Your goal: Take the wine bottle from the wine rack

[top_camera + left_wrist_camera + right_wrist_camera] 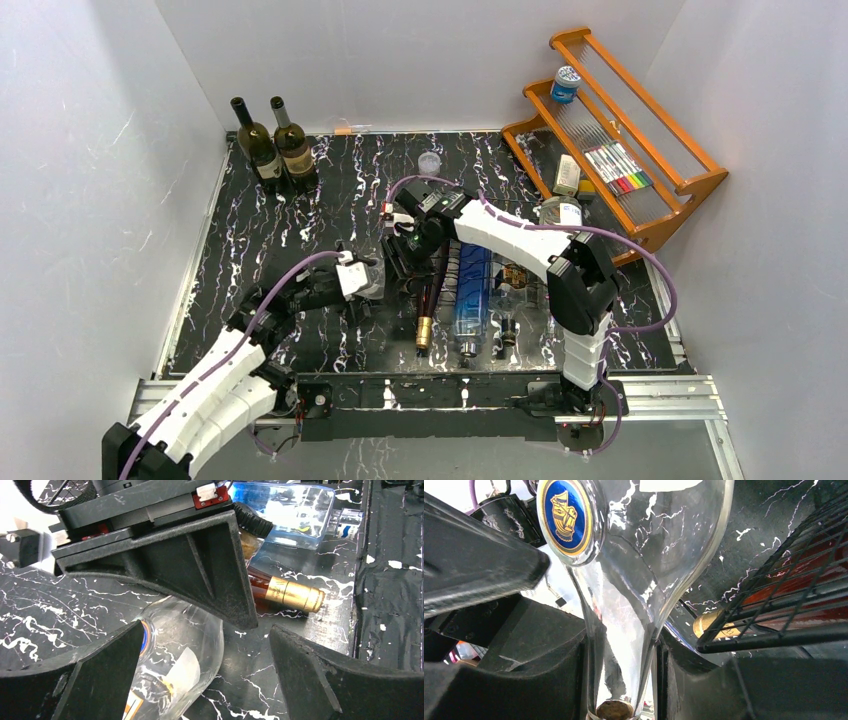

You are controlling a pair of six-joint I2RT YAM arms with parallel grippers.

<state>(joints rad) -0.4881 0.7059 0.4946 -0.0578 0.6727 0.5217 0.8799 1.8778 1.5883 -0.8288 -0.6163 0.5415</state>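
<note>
Right tool (621, 650) pinches wine bottle (644, 555) by narrow neck beside wine rack (774, 610); left tool (205, 675) spread at body, likely for support.

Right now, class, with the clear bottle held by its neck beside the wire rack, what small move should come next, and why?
Probably close the left hand on the bottle. The right hand pinches only the thin neck, beside the rack, while the wide body sits between the left hand's open fingers, so a second grip should steady it.
</note>
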